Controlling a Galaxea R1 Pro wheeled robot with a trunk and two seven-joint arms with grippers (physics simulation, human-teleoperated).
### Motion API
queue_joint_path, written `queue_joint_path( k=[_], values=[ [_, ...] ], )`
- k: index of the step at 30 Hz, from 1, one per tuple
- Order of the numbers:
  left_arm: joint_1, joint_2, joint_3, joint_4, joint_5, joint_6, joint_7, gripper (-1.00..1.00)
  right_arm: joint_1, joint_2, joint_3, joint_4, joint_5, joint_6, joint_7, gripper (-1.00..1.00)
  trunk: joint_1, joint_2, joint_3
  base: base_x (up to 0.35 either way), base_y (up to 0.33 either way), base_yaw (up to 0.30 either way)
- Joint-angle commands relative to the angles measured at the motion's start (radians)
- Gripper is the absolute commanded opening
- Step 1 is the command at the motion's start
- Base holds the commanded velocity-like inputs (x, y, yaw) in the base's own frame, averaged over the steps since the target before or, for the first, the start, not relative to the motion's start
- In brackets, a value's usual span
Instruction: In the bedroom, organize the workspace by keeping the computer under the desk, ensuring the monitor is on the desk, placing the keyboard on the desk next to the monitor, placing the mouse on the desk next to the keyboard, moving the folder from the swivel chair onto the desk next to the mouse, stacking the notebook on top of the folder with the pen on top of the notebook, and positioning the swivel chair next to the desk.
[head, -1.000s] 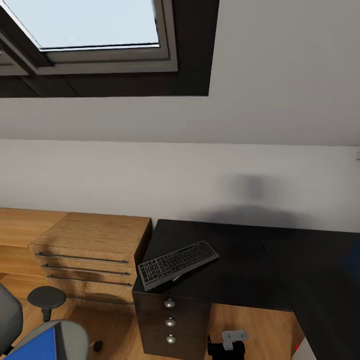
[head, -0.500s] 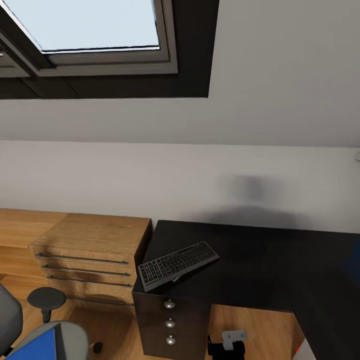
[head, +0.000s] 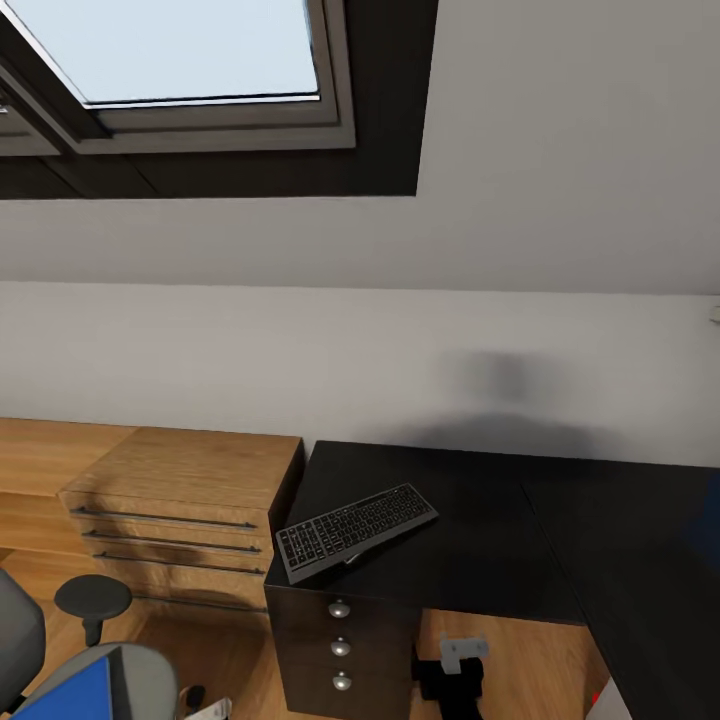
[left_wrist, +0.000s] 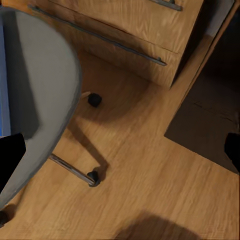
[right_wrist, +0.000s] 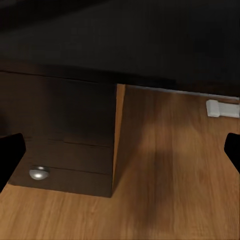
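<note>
The black keyboard (head: 355, 530) lies askew on the left end of the black desk (head: 480, 540), above the round-knobbed drawers (head: 341, 645). At the lower left stands the swivel chair (head: 135, 675), with the blue folder (head: 70, 695) lying on its grey seat (left_wrist: 42, 85). My left gripper (left_wrist: 120, 152) is open over the wooden floor beside the chair's chrome base (left_wrist: 70, 170). My right gripper (right_wrist: 120, 152) is open, low in front of the desk's drawer block (right_wrist: 60, 150). Part of my right arm (head: 455, 668) shows below the desk edge. Monitor, computer, mouse, notebook and pen are out of view.
A light wooden chest (head: 190, 500) with bar handles stands directly left of the desk. A skylight (head: 180, 50) is set in the sloped wall above. A small white fitting (right_wrist: 220, 107) lies on the floor under the desk. A pale corner (head: 608, 702) at the lower right is too small to identify.
In the head view my right arm's end has risen a little in front of the drawers. A white piece has come into view at the bottom edge beside the chair.
</note>
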Motion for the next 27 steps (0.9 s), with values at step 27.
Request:
queue_joint_path(
  k=[27],
  values=[
    [0.022, 0.022, -0.002, -0.781, 0.001, 0.506, 0.01, 1.0, -0.001, -0.005, 0.0, -0.512, -0.007, 0.426, -0.009, 1.0, 0.0, -0.001, -0.001, 0.0, 0.0, 0.0]
  ],
)
